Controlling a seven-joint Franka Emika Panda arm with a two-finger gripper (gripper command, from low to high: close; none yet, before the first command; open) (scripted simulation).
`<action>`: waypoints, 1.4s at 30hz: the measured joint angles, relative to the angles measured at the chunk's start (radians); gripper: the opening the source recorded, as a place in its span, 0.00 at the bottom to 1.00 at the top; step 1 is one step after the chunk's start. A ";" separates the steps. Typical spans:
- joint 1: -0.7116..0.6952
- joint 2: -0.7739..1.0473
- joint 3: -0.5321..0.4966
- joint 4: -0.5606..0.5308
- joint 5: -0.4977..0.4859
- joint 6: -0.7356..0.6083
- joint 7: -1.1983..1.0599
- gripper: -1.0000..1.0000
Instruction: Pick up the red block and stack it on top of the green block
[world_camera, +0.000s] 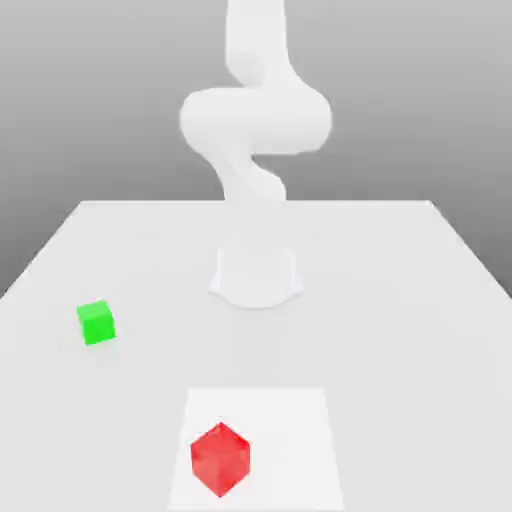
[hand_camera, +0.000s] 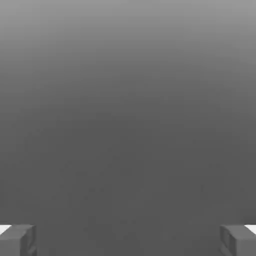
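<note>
The red block (world_camera: 220, 458) is nearest in the exterior view, sitting on the table (world_camera: 420, 330) with one vertical edge turned toward the camera, so two of its side faces and its top show. It rests on a paler square patch (world_camera: 290, 440) of the table surface, toward that patch's side on the exterior view's left and close to its near edge. Nothing touches it.

Farther back than the red block, and well apart from it toward the exterior view's left, is the green block (world_camera: 96, 322). It lies flat on the plain table, off the pale patch, with nothing on top of it and nothing beside it.

Farther still, beyond the red block and slightly toward the exterior view's right of it, the round base (world_camera: 256, 278) of the white arm (world_camera: 255, 120) stands on the table; the arm rises from it in a curve and leaves the frame upward.

In the hand view the gripper (hand_camera: 128, 240) is released, its two grey fingertips (hand_camera: 17, 240) standing wide apart with nothing between them, against a plain grey background.
</note>
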 joint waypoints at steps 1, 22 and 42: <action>0.018 0.039 -0.020 -0.010 0.008 0.016 -0.043 0.50; 0.168 0.796 -0.225 -0.210 0.124 0.336 -0.842 0.50; 0.127 0.898 -0.196 -0.229 0.096 0.395 -0.901 0.00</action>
